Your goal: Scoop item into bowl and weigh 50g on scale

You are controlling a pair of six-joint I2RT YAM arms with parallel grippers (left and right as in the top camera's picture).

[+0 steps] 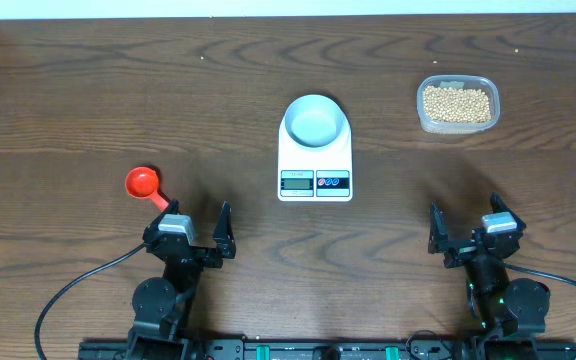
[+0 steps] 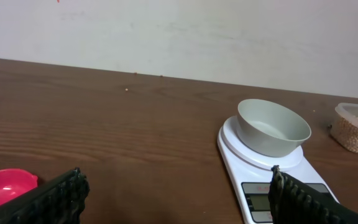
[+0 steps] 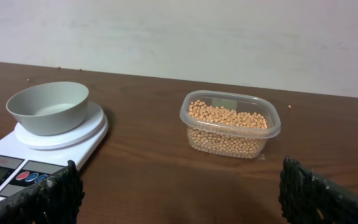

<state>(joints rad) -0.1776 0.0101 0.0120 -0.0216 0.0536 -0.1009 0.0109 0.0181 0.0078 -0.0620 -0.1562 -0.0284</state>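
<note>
The pale blue-white bowl (image 1: 315, 122) stands empty on the white scale (image 1: 315, 165) at the table's middle; both show in the left wrist view (image 2: 272, 127) (image 2: 257, 171) and the right wrist view (image 3: 48, 107) (image 3: 39, 155). Tan beans (image 1: 456, 103) fill a clear plastic tub (image 3: 230, 124) at the back right. A red scoop (image 1: 144, 184) lies at the left, its bowl visible in the left wrist view (image 2: 2, 188). My left gripper (image 1: 195, 232) is open and empty near the front, just right of the scoop. My right gripper (image 1: 465, 227) is open and empty at the front right.
A pale wall edge runs along the table's far side. Cables trail from both grippers toward the front edge. The tub also shows at the right edge of the left wrist view (image 2: 357, 127).
</note>
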